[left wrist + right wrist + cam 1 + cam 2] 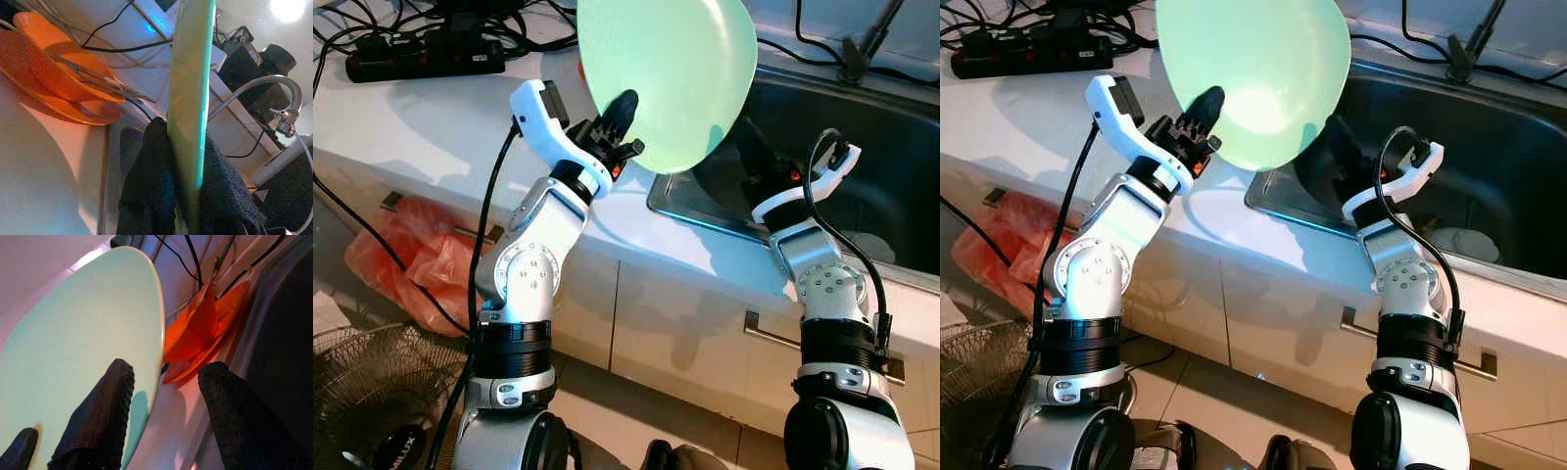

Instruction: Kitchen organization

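A pale green plate (pixel 675 69) stands on edge in the air over the white counter (pixel 431 127), just left of the sink (pixel 871 147). My left gripper (pixel 625 125) is shut on its lower rim, one finger on each face; the left wrist view looks along the plate's edge (pixel 188 98). My right gripper (pixel 1337 137) reaches over the sink's near left corner beside the plate, open, with its fingers (pixel 222 401) apart and the plate's rim (pixel 159 323) close by one of them. Stacked orange dishes (pixel 63 83) with metal utensils (pixel 102 81) lie on the counter beyond.
A black power strip (pixel 426 54) with cables lies at the counter's back left. A chrome faucet (pixel 274 83) stands behind the sink, and a white item (pixel 1459 240) lies in the basin. An orange plastic bag (pixel 406 255) hangs from a cabinet handle and a fan (pixel 362 392) sits on the floor at left.
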